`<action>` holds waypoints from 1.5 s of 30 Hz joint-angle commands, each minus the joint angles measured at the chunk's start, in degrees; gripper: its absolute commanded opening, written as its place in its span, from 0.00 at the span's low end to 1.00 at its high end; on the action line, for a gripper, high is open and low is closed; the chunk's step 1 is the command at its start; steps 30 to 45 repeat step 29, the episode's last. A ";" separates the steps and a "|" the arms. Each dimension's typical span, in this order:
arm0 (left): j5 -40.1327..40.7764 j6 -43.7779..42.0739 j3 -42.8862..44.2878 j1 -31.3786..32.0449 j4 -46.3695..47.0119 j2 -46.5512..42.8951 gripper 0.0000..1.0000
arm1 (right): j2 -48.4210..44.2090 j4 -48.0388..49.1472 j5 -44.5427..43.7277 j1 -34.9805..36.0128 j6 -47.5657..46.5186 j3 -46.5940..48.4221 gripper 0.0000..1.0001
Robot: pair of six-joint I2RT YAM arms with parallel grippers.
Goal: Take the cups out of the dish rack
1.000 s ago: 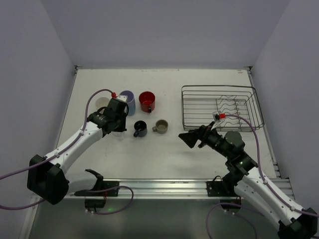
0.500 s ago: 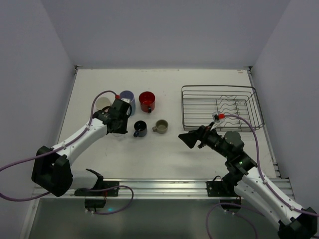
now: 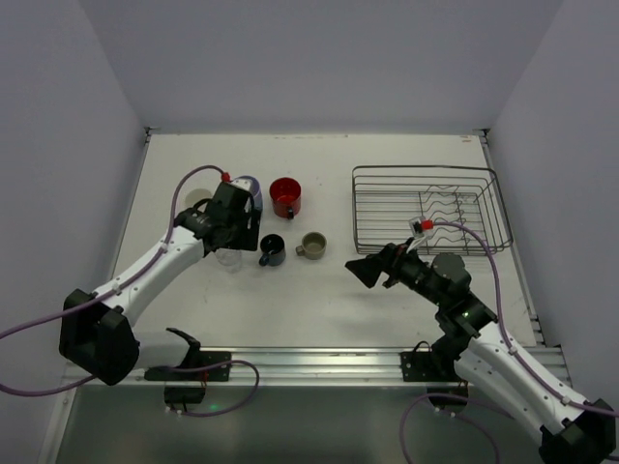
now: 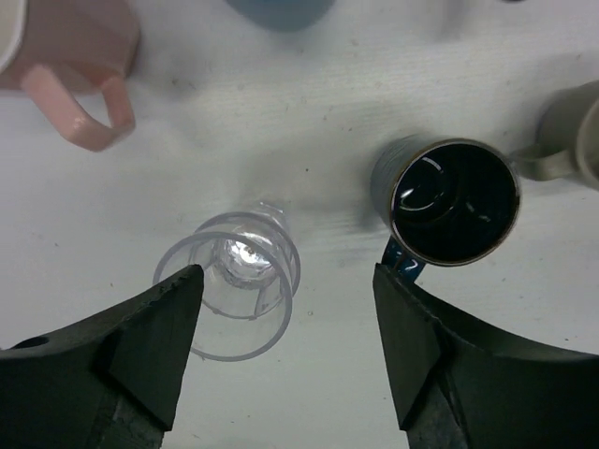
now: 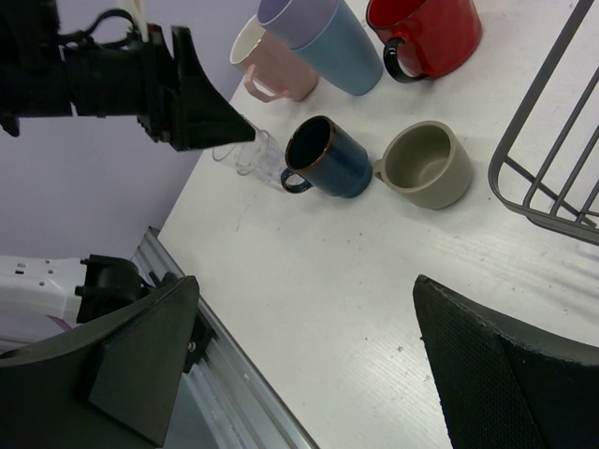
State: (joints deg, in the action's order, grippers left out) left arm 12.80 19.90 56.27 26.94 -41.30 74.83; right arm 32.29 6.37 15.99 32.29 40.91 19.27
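The clear glass stands upright on the table, partly between the spread fingers of my left gripper, close to the left finger. That gripper is open and holds nothing. Around it stand a dark navy mug, an olive-grey mug, a red mug, a pink mug and a lavender tumbler nested in a light blue one. The dish rack at the right holds no cups. My right gripper hovers open over bare table left of the rack.
The cups cluster on the left half of the table. The rack's near corner lies just right of my right gripper. A metal rail runs along the table's near edge, and walls close in both sides.
My left gripper has opened and let go of the clear glass, which now stands on the table by the navy mug. The right arm has not moved.
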 commanded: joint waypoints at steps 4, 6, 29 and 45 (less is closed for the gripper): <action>-2.06 -1.88 11.57 -0.40 2.19 -7.23 0.95 | -3.63 -4.60 -1.92 0.05 -1.18 7.26 0.99; -4.08 -2.41 14.04 -0.40 4.46 -10.91 1.00 | -5.91 -9.41 -5.25 0.14 -2.75 9.37 0.99; -2.34 -6.55 6.57 -0.40 5.35 -43.45 1.00 | -26.24 -28.08 -39.28 0.14 -11.64 25.20 0.99; -2.34 -6.55 6.57 -0.40 5.35 -43.45 1.00 | -26.24 -28.08 -39.28 0.14 -11.64 25.20 0.99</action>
